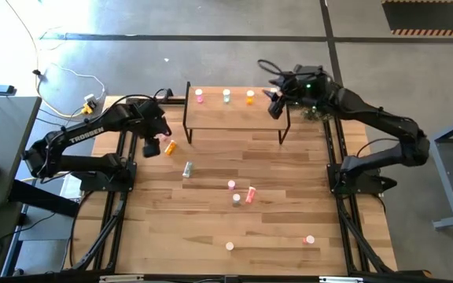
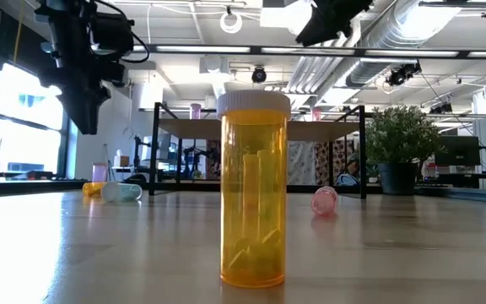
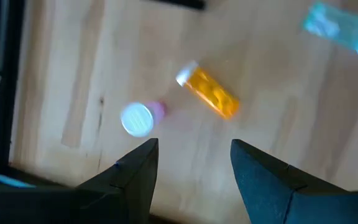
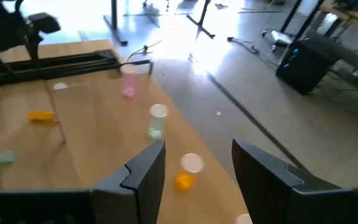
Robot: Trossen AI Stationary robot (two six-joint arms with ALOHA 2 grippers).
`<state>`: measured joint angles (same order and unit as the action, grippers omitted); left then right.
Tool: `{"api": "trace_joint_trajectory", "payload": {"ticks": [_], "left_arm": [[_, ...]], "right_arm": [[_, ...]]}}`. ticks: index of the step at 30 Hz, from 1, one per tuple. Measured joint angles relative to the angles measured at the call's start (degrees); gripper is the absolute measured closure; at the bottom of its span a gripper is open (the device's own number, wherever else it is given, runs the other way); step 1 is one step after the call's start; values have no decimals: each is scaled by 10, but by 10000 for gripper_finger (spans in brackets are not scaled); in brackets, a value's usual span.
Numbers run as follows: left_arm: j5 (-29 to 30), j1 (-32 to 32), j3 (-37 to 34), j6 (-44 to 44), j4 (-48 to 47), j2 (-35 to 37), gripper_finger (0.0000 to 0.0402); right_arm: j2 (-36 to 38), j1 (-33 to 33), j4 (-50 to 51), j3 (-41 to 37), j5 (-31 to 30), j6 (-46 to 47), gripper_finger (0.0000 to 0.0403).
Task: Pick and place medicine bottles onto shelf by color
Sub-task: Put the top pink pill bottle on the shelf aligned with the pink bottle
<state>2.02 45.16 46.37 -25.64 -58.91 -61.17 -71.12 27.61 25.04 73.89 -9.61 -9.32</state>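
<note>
High view shows the left gripper (image 1: pixel 149 145) hanging with its fingers spread and holding nothing above the left part of the table (image 1: pixel 211 228), just left of the shelf (image 1: pixel 234 106). An orange bottle (image 1: pixel 171 146) lies on its side just beside that gripper, and a pink bottle (image 1: pixel 152 149) stands almost under it; in the left wrist view both sit just ahead of the parted fingers (image 3: pixel 138 171), the pink one (image 3: pixel 139 117) nearer, the orange one (image 3: pixel 208 91) a little further on. A pale green bottle (image 1: pixel 187 169) lies nearby, toward the table's middle.

The right gripper (image 1: pixel 276 104) hovers at the shelf's right end, fingers apart and empty. On the shelf stand a pink bottle (image 1: pixel 200 96), a pale green bottle (image 1: pixel 226 95), an orange bottle and another pink bottle in a row; the last one is nearest this gripper. More bottles are scattered over the middle and near side of the table, well apart from both grippers
</note>
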Motion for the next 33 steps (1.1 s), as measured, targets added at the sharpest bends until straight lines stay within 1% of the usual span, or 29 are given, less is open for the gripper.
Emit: {"api": "trace_joint_trajectory", "payload": {"ticks": [4, 8, 11, 14, 16, 23, 33], "left_arm": [[-9, 23, -24, 24, 64, 0, 209], [-4, 40, -30, 28, 86, -7, 209], [0, 56, -30, 43, 89, -14, 209], [-2, 74, -30, 81, 88, -26, 208], [-10, 86, -30, 102, 88, -34, 208], [-50, 118, -30, 116, 89, -66, 208], [-53, 133, -29, 182, 111, -93, 208]], "right_arm": [[21, 18, 0, 0, 0, -15, 226], [34, 34, 0, 0, 1, -17, 226], [37, 44, 3, 0, 1, -17, 226], [37, 52, 9, 0, 1, -25, 226], [37, 57, 12, 0, 1, -31, 226], [37, 70, 14, 0, 10, -32, 226], [35, 70, 14, 0, 13, -32, 226]]}}
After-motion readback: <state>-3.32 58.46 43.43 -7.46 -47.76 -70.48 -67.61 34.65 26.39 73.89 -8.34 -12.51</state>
